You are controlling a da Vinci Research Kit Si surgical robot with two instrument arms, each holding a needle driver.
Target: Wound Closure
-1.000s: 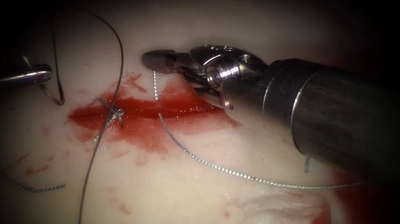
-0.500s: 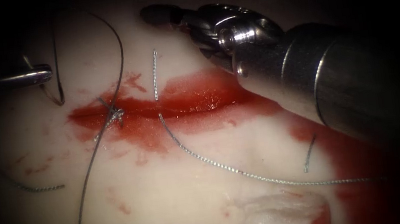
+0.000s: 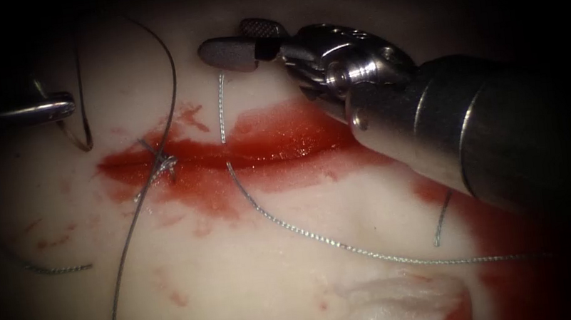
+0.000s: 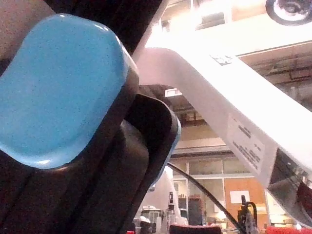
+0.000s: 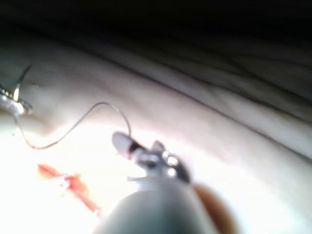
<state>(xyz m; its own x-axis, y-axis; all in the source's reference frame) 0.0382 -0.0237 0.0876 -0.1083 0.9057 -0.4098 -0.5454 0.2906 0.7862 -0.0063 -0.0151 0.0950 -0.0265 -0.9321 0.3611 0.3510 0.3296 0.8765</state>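
The cut [image 3: 255, 149] runs across the tissue [image 3: 253, 257], filled with red fluid. A knotted stitch [image 3: 166, 166] sits toward its left end. My right tool [image 3: 243, 41] hovers above the cut's far edge, jaws open and empty, just over the free end of a braided thread [image 3: 221, 106] that crosses the cut. In the right wrist view the same open jaws [image 5: 127, 145] hang over the pale tissue. At the far left my left tool [image 3: 43, 109] is shut on the curved needle [image 3: 82, 141], which lies out of the tissue. Thin thread [image 3: 171, 72] arcs from there over the knot and on down out of view.
The braided thread trails down and right across the tissue [image 3: 382, 256]. A short cut end [image 3: 442, 221] lies beside the right tool's shaft [image 3: 483, 130]. Another loose thread piece [image 3: 50, 269] rests at the lower left. A raw patch [image 3: 403, 308] marks the near edge.
The right tool rose from the cut toward its far side, then dropped slightly and opened its jaws. The left tool, needle and threads stayed put.
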